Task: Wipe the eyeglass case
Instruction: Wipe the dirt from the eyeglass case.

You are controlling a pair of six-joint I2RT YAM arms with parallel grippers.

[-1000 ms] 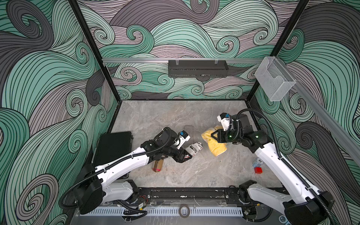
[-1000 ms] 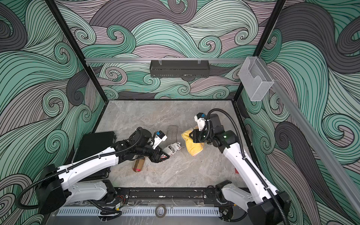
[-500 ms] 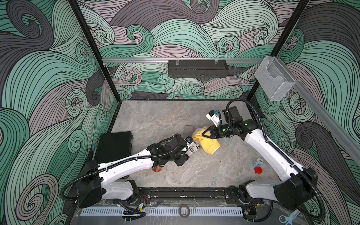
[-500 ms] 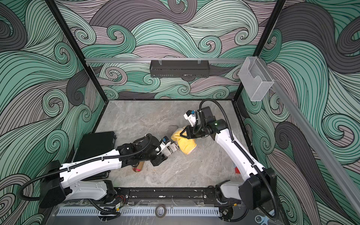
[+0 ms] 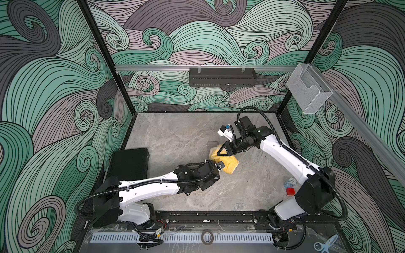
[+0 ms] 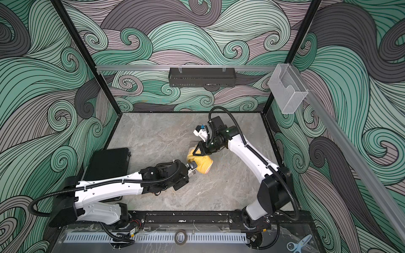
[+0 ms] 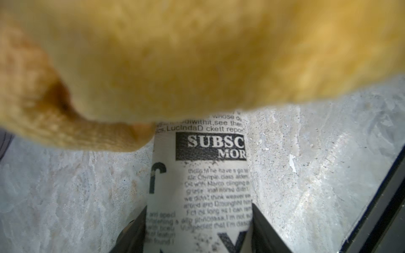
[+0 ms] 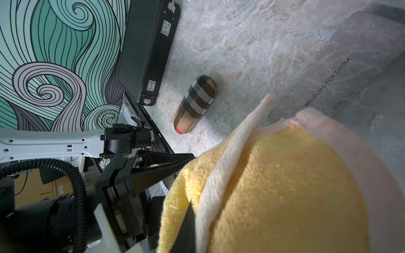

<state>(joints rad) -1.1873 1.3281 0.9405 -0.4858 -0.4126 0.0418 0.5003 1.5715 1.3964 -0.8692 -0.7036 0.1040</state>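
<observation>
The left gripper (image 7: 198, 227) clamps the newsprint eyeglass case (image 7: 201, 175) over the table (image 7: 65, 197). The case's far end lies under the yellow cloth (image 5: 229, 163), touching it. Beyond, the right gripper (image 5: 222, 151) pinches that cloth tight.

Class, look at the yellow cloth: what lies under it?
The newspaper-print eyeglass case, held by the left gripper, runs under the yellow cloth. Only its near part shows; the far end is covered, so its full length cannot be seen.

Black hard case (image 5: 129, 163) lies flat, far left; red cube (image 5: 290, 191) far right (blue scissors (image 5: 326, 243) at front corner).
</observation>
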